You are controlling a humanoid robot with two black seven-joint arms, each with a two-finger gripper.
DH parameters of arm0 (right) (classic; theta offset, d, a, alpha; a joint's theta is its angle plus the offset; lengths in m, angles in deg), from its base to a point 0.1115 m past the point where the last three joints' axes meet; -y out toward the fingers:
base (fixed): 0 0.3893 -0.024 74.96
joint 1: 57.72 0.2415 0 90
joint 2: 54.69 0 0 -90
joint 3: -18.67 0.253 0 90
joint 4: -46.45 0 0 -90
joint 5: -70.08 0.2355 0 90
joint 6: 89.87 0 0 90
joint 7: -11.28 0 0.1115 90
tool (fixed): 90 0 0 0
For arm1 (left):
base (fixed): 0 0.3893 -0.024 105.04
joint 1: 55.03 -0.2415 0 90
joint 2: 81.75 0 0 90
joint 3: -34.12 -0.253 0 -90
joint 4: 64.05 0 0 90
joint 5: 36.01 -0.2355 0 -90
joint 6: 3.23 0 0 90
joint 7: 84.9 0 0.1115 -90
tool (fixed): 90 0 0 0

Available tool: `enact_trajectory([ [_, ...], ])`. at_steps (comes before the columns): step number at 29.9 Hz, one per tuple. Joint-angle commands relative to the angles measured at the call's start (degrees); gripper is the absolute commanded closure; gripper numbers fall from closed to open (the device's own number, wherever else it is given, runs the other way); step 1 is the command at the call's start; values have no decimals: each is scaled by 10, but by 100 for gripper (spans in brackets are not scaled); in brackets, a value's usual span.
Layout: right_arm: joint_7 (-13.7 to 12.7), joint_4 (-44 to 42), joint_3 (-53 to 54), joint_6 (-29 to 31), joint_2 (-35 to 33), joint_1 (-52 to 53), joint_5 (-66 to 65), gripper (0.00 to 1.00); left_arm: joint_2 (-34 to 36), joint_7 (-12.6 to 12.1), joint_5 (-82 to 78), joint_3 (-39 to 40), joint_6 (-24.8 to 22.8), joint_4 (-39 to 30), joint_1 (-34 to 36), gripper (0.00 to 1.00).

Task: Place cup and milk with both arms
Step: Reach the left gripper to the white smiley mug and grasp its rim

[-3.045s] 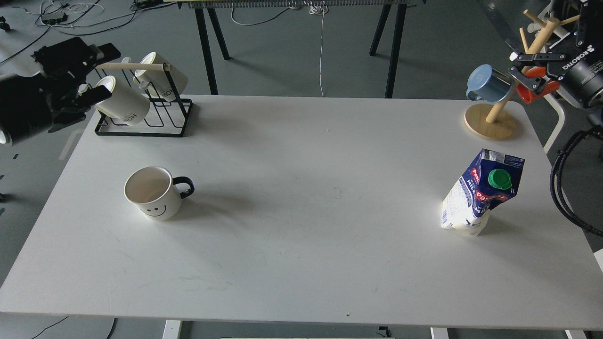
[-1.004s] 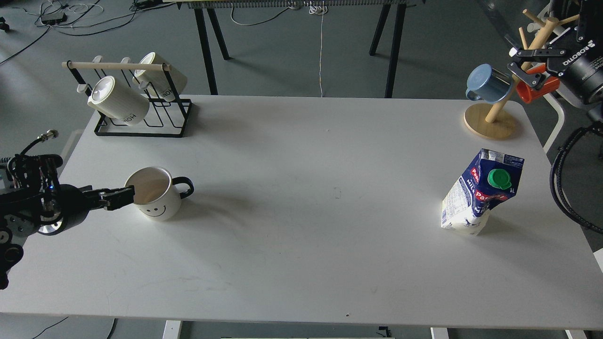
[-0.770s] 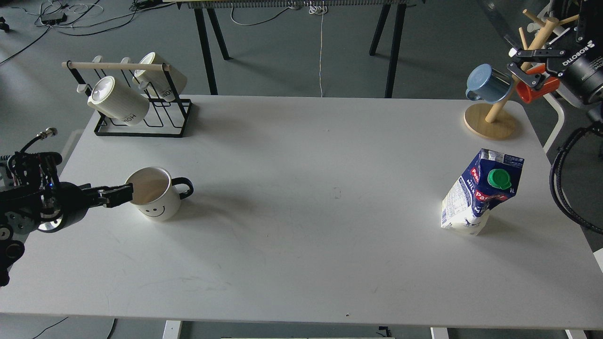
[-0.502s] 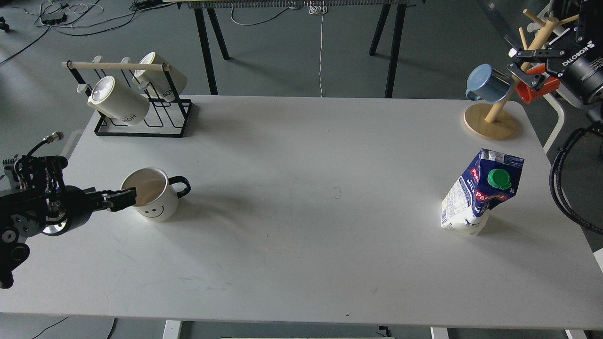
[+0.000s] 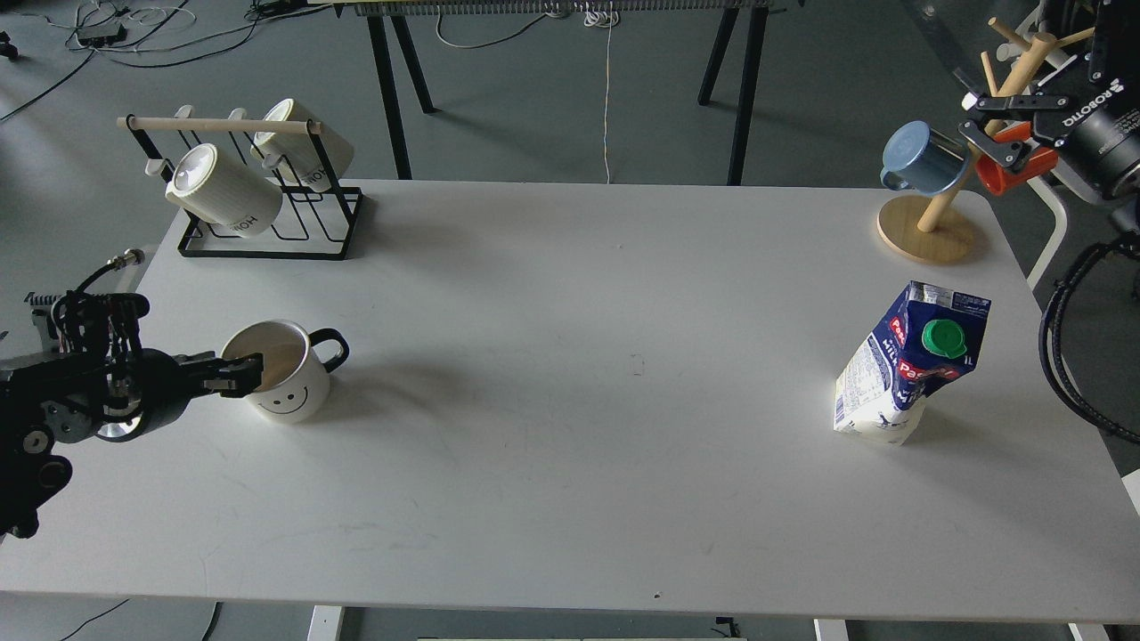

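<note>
The left gripper [image 5: 239, 375] reaches in low and slanting down from the left edge of the table [image 5: 570, 427], and its fingers pinch the near-left rim of the cup [image 5: 283, 371], 1 finger apparently inside the mouth and 1 outside, closed down to the thickness of the wall. That rim grip looks chosen because the black handle sits on the far side, away from the arm.

Taking the cup as the landmark: it stands upright on the left part of the table, its long axis vertical and its mouth up, with the handle pointing right and slightly back and the smiley face turned toward the front edge. The wire rack [image 5: 267, 214] with 2 cream mugs stands behind it. The milk [image 5: 910, 363] stands far off to its right, well apart, leaning a little, gable and green cap facing the camera.

The right gripper [image 5: 997, 133] hangs far right and behind, over the wooden mug tree [image 5: 931, 218], well away from the milk; its fingers appear spread and empty, though the view there is cluttered.
</note>
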Motion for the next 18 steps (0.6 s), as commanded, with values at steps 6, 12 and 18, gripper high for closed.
enact_trajectory([
  [6, 0, 0, 0, 0, 0, 0, 0, 1, 0, 0, 0, -2, -4, -2, 4, 96],
  [12, 0, -1, 0, 0, 0, 0, 0, 1, 1, 0, -4, -1, -3, -6, 5, 98],
  [18, 0, -2, 1, 0, 1, 0, 0, 1, 7, 2, -4, 0, -3, -31, 10, 99],
])
